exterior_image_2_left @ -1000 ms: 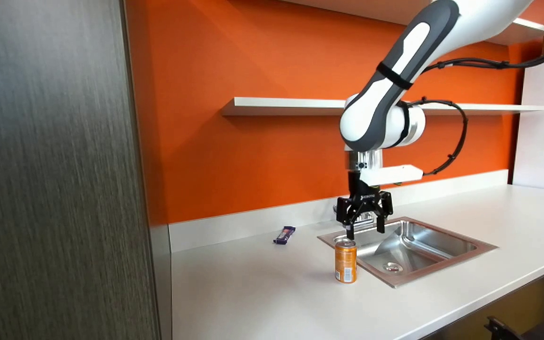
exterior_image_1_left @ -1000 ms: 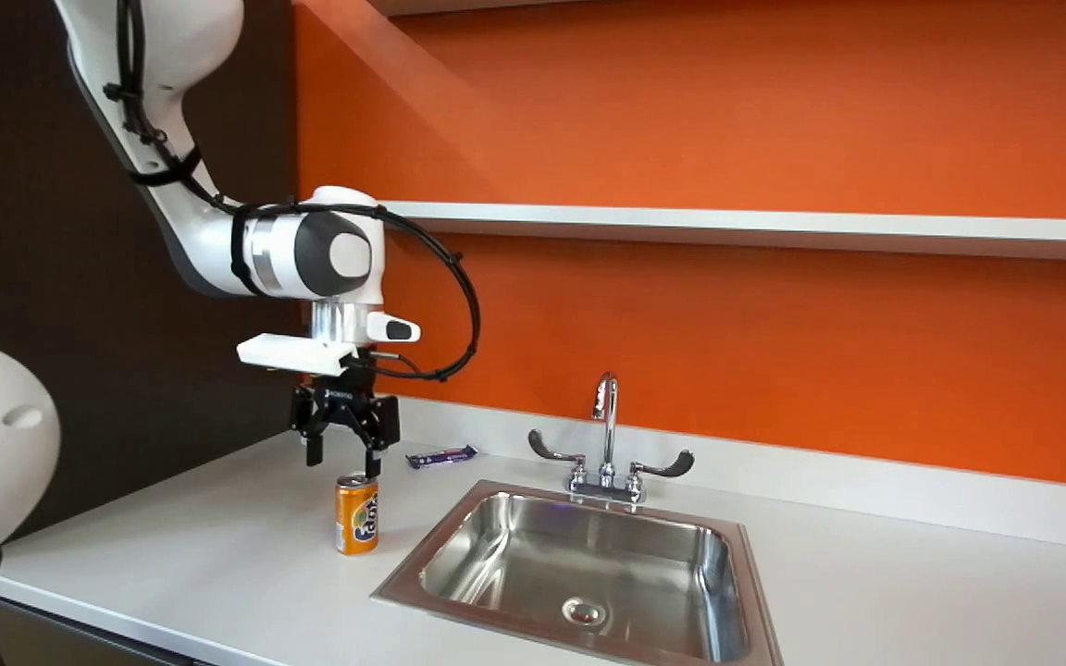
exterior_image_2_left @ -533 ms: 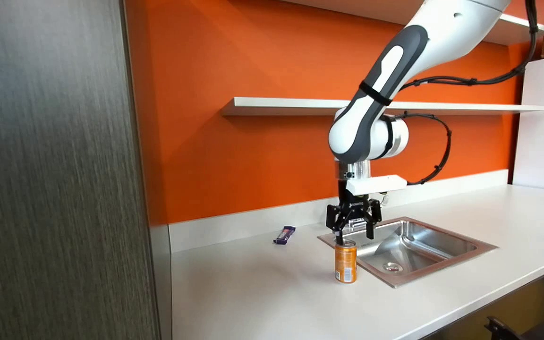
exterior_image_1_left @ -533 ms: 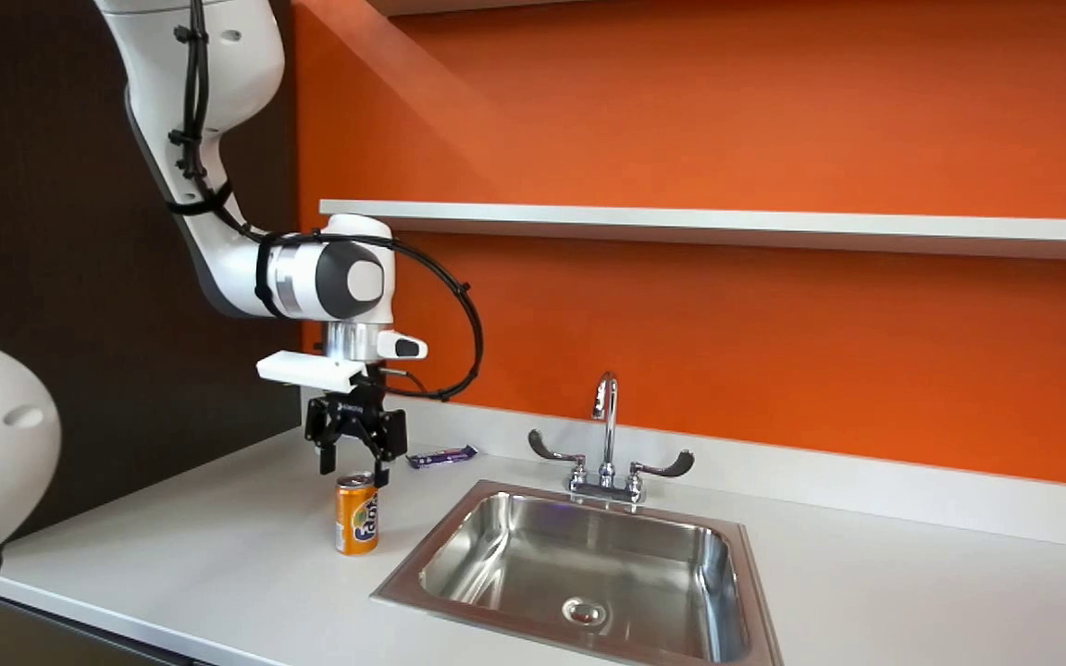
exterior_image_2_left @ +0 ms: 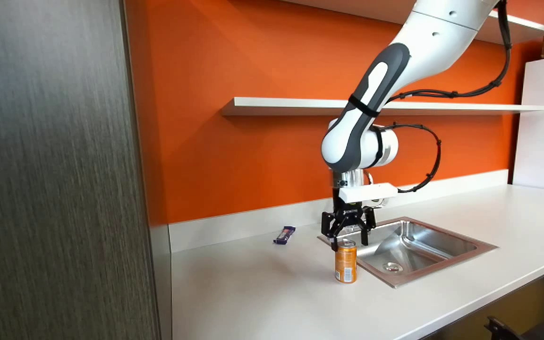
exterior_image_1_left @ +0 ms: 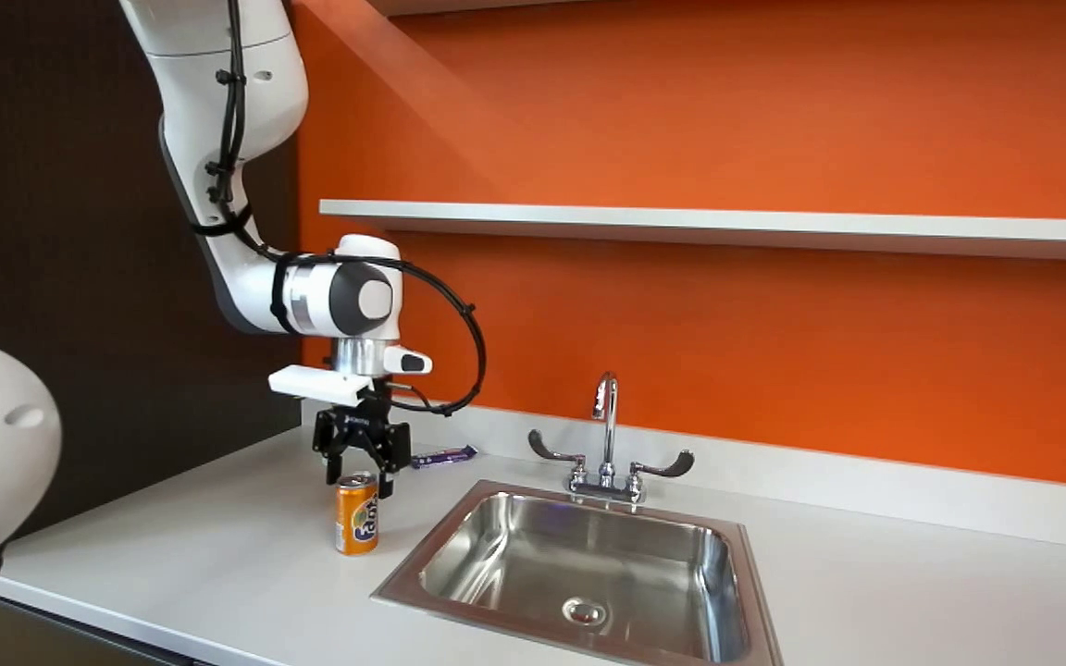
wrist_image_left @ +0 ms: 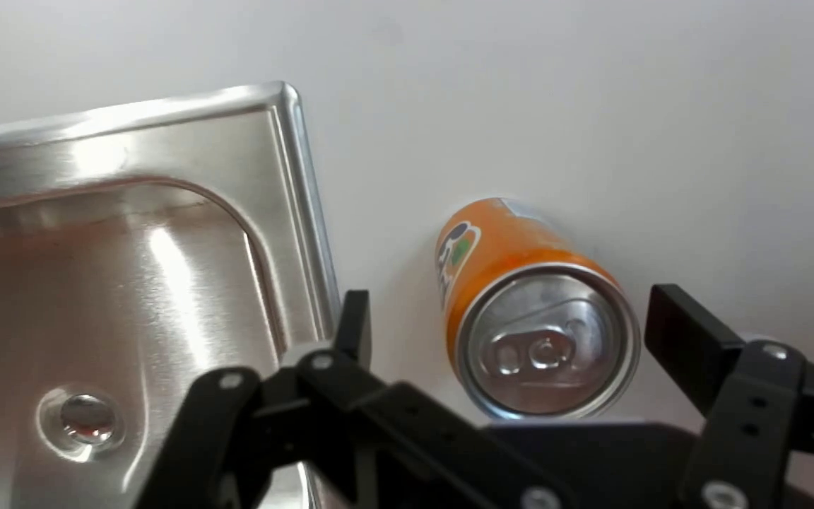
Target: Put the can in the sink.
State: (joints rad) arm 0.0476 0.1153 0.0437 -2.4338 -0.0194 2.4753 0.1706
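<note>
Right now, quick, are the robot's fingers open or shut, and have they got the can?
Gripper: open, holding nothing; its fingers are apart, and the can stands upright on the counter.

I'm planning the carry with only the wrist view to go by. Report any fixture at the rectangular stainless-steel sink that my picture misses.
Observer: A chrome two-handled faucet stands along the edge of the sink nearest the white backsplash.
Operator: Noted. Name anything loose that I'm not seeing.
Observer: A small, flat purple wrapped bar lies on the white counter, not far from that backsplash.
Operator: Now give me my height.
Observer: Both exterior views put the fingertips of the black two-fingered pincer roughly level with the top of the cylindrical orange drink can.
</note>
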